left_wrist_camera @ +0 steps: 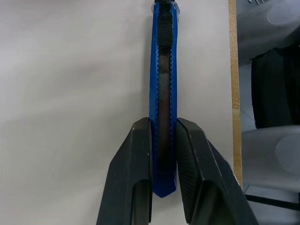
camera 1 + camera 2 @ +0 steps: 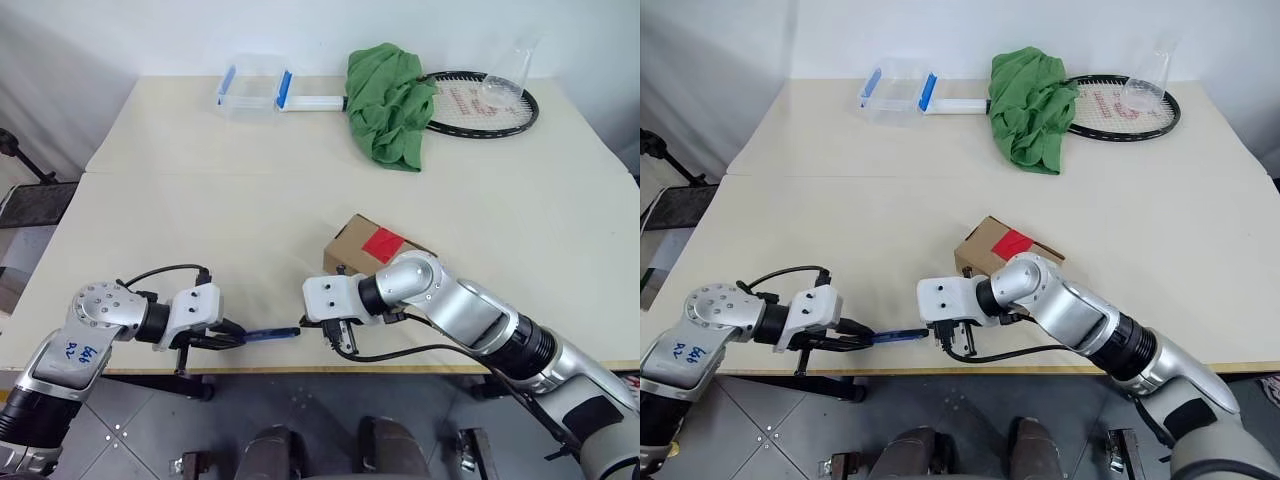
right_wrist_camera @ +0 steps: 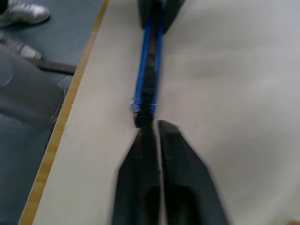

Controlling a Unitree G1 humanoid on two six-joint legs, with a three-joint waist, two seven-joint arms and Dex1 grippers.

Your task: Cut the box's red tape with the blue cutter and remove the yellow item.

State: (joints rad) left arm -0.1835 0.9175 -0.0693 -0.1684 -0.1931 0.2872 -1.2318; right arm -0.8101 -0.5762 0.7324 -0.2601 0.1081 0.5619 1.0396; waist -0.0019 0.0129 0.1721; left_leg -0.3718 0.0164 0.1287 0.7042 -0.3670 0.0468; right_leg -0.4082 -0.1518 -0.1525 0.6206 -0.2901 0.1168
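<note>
The blue cutter (image 2: 270,334) lies level just above the table near its front edge, and my left gripper (image 2: 235,338) is shut on its rear half, the two fingers (image 1: 136,159) pressed on its sides. My right gripper (image 3: 152,124) points at the left one with its fingers together; the cutter's dark end touches their tips, and I cannot tell whether it is pinched. The brown box (image 2: 350,243) stands behind my right wrist, with the red tape (image 2: 382,244) on its top. The yellow item is hidden.
At the back of the table are a clear container with blue clips (image 2: 253,88), a green cloth (image 2: 388,105), a racket (image 2: 485,105) and a glass flask (image 2: 512,75). The table's front edge (image 2: 250,370) runs just below both grippers.
</note>
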